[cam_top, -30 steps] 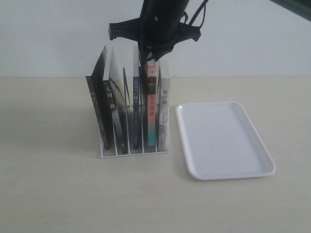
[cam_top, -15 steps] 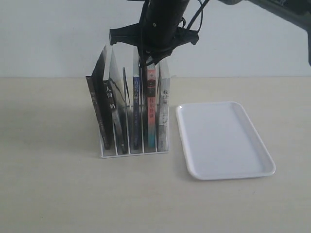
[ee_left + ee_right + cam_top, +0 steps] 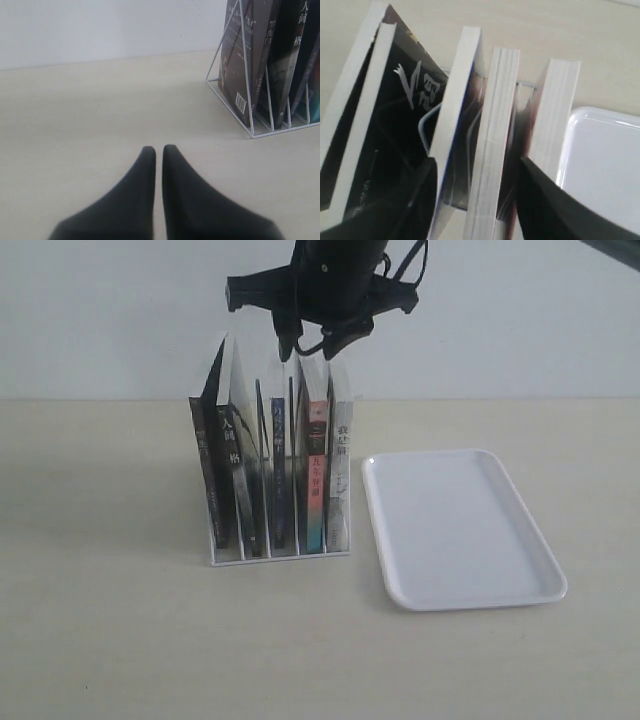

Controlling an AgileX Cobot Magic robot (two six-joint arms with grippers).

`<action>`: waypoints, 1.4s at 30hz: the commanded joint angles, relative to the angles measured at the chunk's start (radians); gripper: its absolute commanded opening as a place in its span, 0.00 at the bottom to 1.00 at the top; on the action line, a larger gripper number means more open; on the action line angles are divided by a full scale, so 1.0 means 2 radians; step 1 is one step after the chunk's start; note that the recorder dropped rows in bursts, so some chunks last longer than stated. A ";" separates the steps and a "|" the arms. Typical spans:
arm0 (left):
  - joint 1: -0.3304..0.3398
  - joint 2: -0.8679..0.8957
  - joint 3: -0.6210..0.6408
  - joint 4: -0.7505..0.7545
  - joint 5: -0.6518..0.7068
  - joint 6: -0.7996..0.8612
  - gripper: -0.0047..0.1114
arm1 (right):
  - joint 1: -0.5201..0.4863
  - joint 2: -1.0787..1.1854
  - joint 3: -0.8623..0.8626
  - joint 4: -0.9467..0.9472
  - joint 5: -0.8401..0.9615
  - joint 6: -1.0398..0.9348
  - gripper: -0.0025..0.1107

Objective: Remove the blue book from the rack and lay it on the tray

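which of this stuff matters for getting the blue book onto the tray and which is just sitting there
For the job:
- blue book
- rack
- tray

Just sitting there, all in the rack:
- red-and-teal book
- white-spined book
- black books

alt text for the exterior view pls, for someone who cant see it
A black robot hand, open, hangs over the tops of several books standing in a white wire rack, the blue book among them. An empty white tray lies flat on the beige table just to the rack's right.
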 commanded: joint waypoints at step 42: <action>0.000 -0.002 -0.002 0.000 -0.008 -0.003 0.08 | 0.002 0.031 -0.003 0.072 0.019 -0.003 0.37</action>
